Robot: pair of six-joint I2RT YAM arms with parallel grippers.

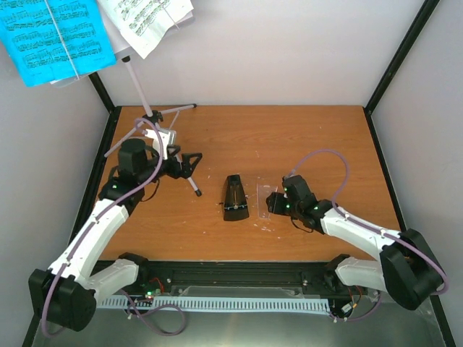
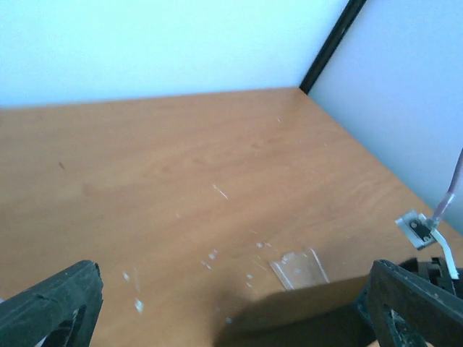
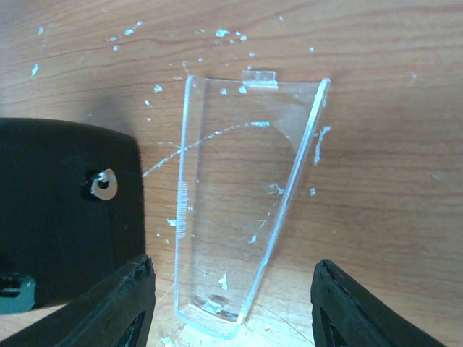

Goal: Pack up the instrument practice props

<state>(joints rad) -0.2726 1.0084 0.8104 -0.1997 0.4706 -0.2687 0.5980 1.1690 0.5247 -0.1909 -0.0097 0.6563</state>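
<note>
The black pyramid metronome point(image 1: 234, 197) lies mid-table, its dark body point(image 3: 65, 210) at the left of the right wrist view. Its clear cover point(image 3: 239, 210) lies flat on the wood just to its right point(image 1: 266, 207). My right gripper point(image 3: 239, 307) is open, its fingers straddling the cover's near end without touching it. The silver music stand point(image 1: 148, 116) stands at the back left, carrying blue sheets point(image 1: 54, 36) and white sheets point(image 1: 148, 18). My left gripper point(image 1: 187, 163) is open beside a tripod leg point(image 1: 189, 179). Nothing is between its fingers point(image 2: 51, 307).
Black frame posts point(image 1: 398, 58) and white walls close in the wooden table point(image 1: 289, 137). The left wrist view looks across the wood to the clear cover point(image 2: 298, 267) and the right arm's cable point(image 2: 452, 195). White flecks dot the surface round the cover.
</note>
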